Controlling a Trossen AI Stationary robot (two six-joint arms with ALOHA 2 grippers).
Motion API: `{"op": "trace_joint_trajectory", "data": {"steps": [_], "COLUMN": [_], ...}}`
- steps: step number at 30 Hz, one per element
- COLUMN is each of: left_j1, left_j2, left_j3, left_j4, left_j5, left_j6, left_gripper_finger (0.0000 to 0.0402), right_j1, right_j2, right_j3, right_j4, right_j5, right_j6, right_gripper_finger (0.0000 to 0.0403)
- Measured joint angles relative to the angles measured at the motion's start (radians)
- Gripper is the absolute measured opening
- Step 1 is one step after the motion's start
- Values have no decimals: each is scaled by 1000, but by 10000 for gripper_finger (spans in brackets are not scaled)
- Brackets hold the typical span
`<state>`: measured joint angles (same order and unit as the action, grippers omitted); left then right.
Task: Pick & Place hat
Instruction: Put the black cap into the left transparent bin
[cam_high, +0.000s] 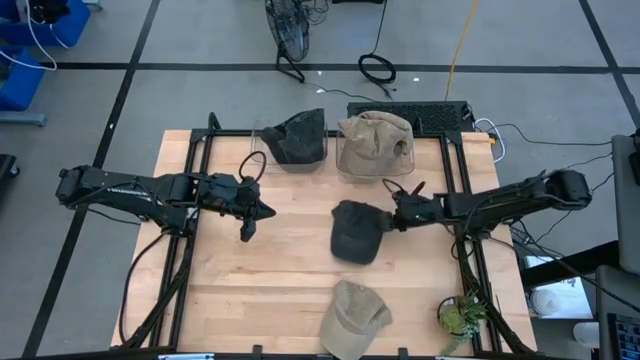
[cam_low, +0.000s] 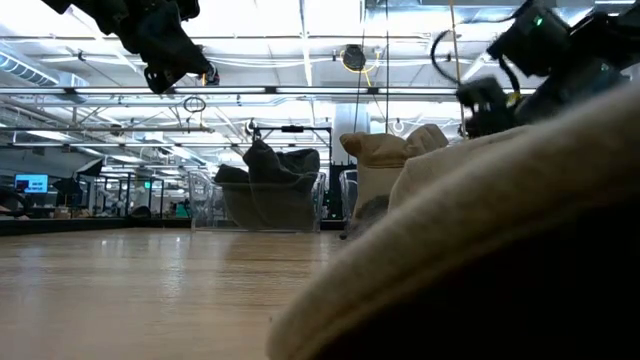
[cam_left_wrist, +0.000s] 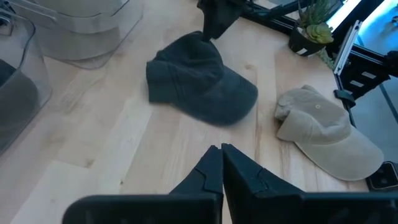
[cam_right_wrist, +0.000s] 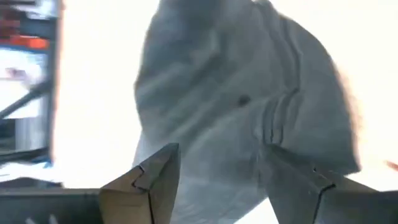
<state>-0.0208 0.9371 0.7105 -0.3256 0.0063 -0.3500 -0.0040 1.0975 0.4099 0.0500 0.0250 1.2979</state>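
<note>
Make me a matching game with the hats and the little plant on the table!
Things:
1. dark cap
2. tan cap
3. plant
4. left claw

Places or states:
A. in a small pot at the table's near right corner
B. shut, above bare wood on the left side
C. in the middle, right in front of the open right claw
D. at the near edge, left of the plant

Pairs: 1-C, 2-D, 3-A, 4-B
</note>
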Motion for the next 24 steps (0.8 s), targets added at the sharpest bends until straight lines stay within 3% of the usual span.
{"op": "trace_joint_trajectory", "data": {"steps": [7,12,20,24], "left_j1": [0,0,0,0], "left_j2": [0,0,0,0], "left_j3": [0,0,0,0], "left_j4": [0,0,3,2], "left_j5": [0,-6,-8,-8], "left_j6": [0,-18,-20,-27], "left_gripper_finger": [15,11,14,4], "right_j1": [-31,-57,-76,-76], "right_j2": [-141,-172,-148,-109], "right_j3": [0,43,269,414], "right_j4": [21,30,22,-130], "right_j5": [-19,30,179,288], "right_j6": [-136,-267,-735,-911], "right_gripper_finger": [197,196,196,196]}}
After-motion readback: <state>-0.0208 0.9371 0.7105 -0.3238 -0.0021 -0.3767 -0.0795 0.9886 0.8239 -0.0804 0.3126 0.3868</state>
